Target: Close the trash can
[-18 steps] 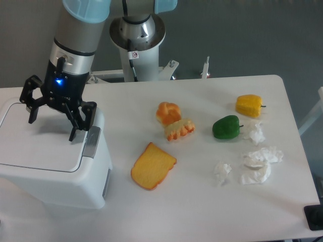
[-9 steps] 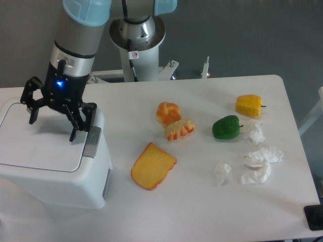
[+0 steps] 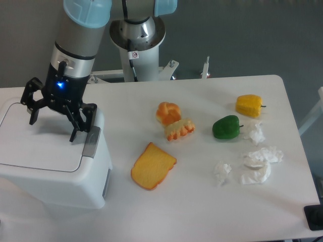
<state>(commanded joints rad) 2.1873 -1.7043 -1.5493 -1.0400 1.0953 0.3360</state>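
Observation:
The trash can (image 3: 50, 176) is a large white boxy bin at the left edge of the table. Its flat white lid (image 3: 38, 146) lies down flat on top, and the grey latch tab (image 3: 91, 142) sits at the lid's right edge. My gripper (image 3: 52, 128) hangs just above the lid's rear part, pointing down. Its black fingers (image 3: 76, 126) are spread wide apart and hold nothing.
On the white table lie a slice of toast (image 3: 152, 166), an orange pastry (image 3: 168, 112), a ridged yellow piece (image 3: 179, 129), a green pepper (image 3: 226, 127), a yellow pepper (image 3: 249, 105) and several crumpled tissues (image 3: 260, 165). The robot base (image 3: 137, 45) stands behind.
The gripper has stayed at the same height above the lid. Nothing has moved.

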